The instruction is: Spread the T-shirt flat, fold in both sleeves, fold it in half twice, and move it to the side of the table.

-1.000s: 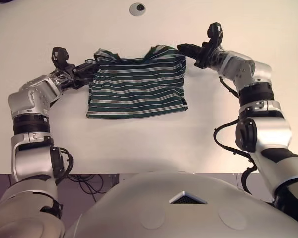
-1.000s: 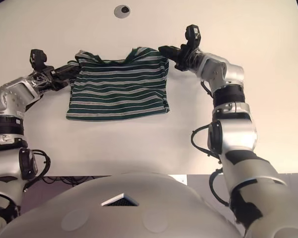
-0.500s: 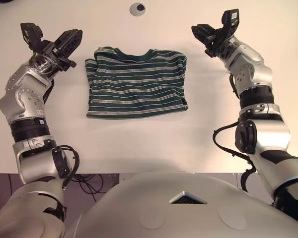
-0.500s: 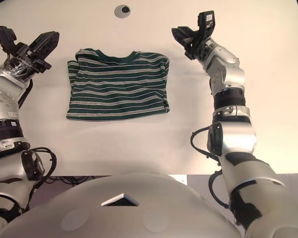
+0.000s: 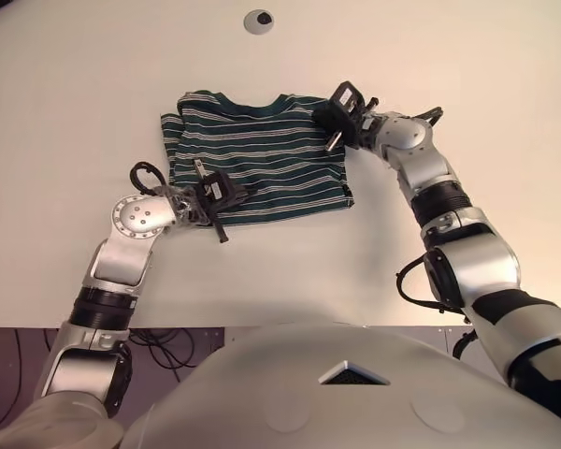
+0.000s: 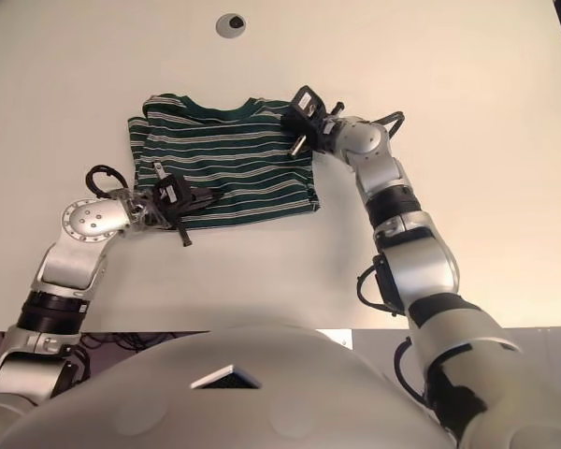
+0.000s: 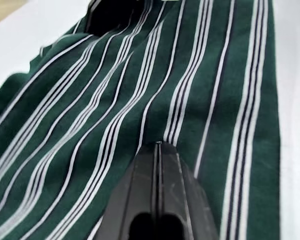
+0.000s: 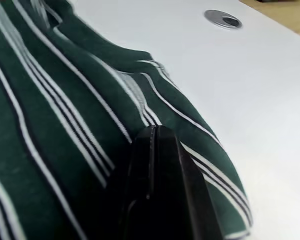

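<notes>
Progress seems about halfway: T-shirt [image 5: 257, 154] lies sleeves-in, apparently halved once, at upper centre of the desk [image 5: 449, 56]; one halving and the move remain. Left hand [image 5: 232, 194] and right hand [image 5: 329, 122], fingers together, rest on it.

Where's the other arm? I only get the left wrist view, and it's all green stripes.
Observer: The right gripper is on the far right corner of the T-shirt.
Operator: And which bit am I on?
Observer: The left gripper is a little in from the near hem, close to the middle of its width.
Operator: Do any sleeves stick out?
Observer: No. It lies as a tidy rectangle on the white table, collar away from the robot.
</notes>
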